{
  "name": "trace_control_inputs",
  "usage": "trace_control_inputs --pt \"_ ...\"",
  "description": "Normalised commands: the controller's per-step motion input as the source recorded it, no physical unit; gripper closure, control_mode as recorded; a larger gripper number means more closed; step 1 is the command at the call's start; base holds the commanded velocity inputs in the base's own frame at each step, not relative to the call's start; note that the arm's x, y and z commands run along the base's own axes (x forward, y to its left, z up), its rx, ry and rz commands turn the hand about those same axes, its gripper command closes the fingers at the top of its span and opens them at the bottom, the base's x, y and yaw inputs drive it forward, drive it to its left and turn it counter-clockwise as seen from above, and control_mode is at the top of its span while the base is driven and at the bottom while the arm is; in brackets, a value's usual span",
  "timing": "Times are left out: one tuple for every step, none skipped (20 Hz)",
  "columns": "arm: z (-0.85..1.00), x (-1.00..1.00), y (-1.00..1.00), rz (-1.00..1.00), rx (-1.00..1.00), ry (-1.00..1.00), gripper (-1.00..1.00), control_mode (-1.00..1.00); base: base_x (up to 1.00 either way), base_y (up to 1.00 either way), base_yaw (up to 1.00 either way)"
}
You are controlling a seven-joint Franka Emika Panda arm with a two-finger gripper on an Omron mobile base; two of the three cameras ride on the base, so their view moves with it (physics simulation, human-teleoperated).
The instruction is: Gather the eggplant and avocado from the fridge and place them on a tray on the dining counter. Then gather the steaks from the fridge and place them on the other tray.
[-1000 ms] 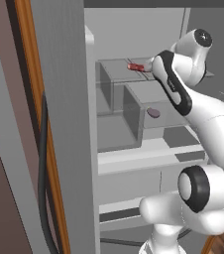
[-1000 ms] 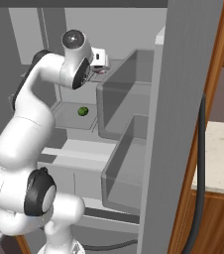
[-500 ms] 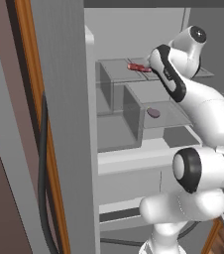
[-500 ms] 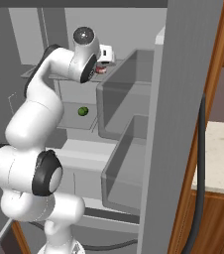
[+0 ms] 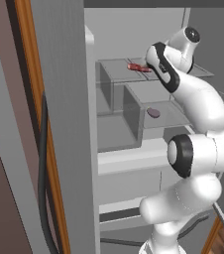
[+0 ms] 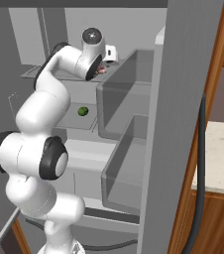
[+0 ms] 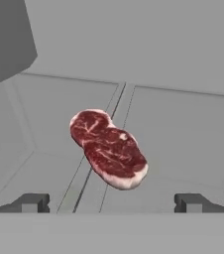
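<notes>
Inside the fridge (image 5: pixel 134 30), the gripper (image 7: pixel 111 202) hangs with fingers spread wide and empty over a red steak (image 7: pixel 108 148) lying flat on the upper shelf. The avocado (image 6: pixel 83 111) sits on the shelf below.

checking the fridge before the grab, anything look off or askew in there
Nothing looks spilled or damaged. The steak lies flat on the upper fridge shelf, diagonally across the seam between two panels, ahead of the open gripper. The avocado sits loose on a lower shelf.
</notes>
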Motion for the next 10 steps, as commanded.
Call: trace_control_inputs --pt "-0.39 0.43 -0.02 0.07 0.0 0.0 -1.0 -1.0 0.0 0.0 0.0" --pt "-0.4 0.43 -0.06 0.07 0.0 0.0 -1.0 -1.0 0.0 0.0 0.0" --pt "-0.36 0.43 -0.06 0.07 0.0 0.0 -1.0 -1.0 0.0 0.0 0.0" --pt "-0.26 0.45 -0.04 0.06 0.0 0.0 -1.0 -1.0 0.0 0.0 0.0" --pt "-0.21 0.45 -0.04 0.06 0.0 0.0 -1.0 -1.0 0.0 0.0 0.0" --pt "-0.16 0.43 -0.08 0.06 0.0 0.0 -1.0 -1.0 0.0 0.0 0.0" --pt "-0.14 0.44 -0.06 0.06 0.0 0.0 -1.0 -1.0 0.0 0.0 0.0" --pt "-0.06 0.42 -0.05 0.06 0.0 0.0 -1.0 -1.0 0.0 0.0 0.0" --pt "0.0 0.41 -0.09 0.06 0.0 0.0 -1.0 -1.0 0.0 0.0 0.0" --pt "0.0 0.41 -0.08 0.06 0.0 0.0 -1.0 -1.0 0.0 0.0 0.0"
